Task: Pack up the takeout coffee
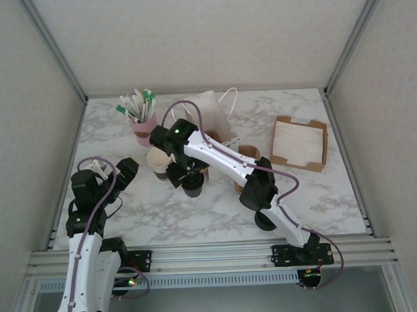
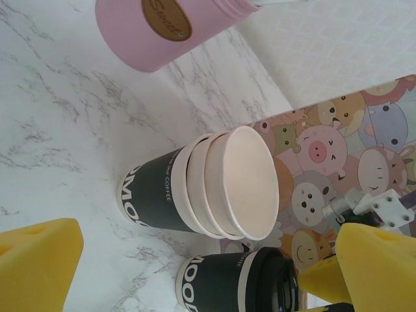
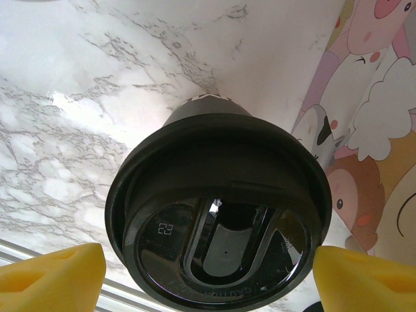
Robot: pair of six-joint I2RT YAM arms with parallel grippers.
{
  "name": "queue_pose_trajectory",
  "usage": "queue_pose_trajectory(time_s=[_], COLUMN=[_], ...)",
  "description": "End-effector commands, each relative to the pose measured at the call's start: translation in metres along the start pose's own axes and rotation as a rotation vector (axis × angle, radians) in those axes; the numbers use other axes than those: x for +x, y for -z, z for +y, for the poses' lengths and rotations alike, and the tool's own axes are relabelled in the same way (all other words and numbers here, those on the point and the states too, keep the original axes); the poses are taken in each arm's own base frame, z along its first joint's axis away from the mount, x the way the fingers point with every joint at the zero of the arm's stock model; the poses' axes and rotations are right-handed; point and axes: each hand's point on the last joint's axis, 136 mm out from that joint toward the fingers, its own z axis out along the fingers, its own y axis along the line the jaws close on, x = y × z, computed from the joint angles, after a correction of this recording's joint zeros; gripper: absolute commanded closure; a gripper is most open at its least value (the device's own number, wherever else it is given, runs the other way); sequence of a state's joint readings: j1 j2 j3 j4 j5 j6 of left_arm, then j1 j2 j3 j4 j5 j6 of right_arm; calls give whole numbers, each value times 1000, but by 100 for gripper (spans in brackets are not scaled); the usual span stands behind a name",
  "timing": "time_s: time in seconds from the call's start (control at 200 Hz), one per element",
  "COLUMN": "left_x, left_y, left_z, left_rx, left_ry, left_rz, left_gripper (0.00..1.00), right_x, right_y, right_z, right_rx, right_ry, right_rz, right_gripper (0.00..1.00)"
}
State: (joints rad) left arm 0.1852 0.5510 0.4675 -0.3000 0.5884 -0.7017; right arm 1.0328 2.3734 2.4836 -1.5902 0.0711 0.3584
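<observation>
The takeout coffee [image 1: 192, 189] is a dark paper cup with a black lid, standing on the marble table left of centre. My right gripper [image 1: 186, 177] hangs right over it. In the right wrist view its yellow pads [image 3: 55, 276] flank the lid [image 3: 218, 221] closely, open, with a thin gap at the left pad. My left gripper [image 1: 124, 174] waits open to the left, nothing between its pads [image 2: 39, 266]. It looks at the lidded cup [image 2: 234, 286] and a stack of lidless cups [image 2: 195, 188].
The lidless cup stack [image 1: 157, 160] stands just left of the coffee. Behind are a pink cup of sachets [image 1: 143, 129] and a white handled bag [image 1: 210, 115]; a cartoon-printed surface [image 2: 325, 149] lies beside the cups. A cardboard tray of napkins [image 1: 300, 143] sits at right.
</observation>
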Motion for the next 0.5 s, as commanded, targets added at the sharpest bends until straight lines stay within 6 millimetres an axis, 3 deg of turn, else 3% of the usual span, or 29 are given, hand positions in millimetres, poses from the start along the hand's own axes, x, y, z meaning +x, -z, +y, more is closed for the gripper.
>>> queue_pose_trajectory(time_s=[0.0, 0.135, 0.496], left_x=[-4, -4, -4], left_y=[5, 4, 5], left_z=[-9, -9, -9], left_rx=[23, 22, 22], left_ry=[-29, -28, -28], left_rz=[-7, -7, -6], left_gripper=[0, 0, 0], right_x=[-2, -2, -2], right_y=[0, 6, -10], right_z=[-6, -10, -5], right_rx=[22, 33, 22], right_ry=[-6, -10, -5], right_rz=[1, -15, 16], right_gripper=[16, 13, 16])
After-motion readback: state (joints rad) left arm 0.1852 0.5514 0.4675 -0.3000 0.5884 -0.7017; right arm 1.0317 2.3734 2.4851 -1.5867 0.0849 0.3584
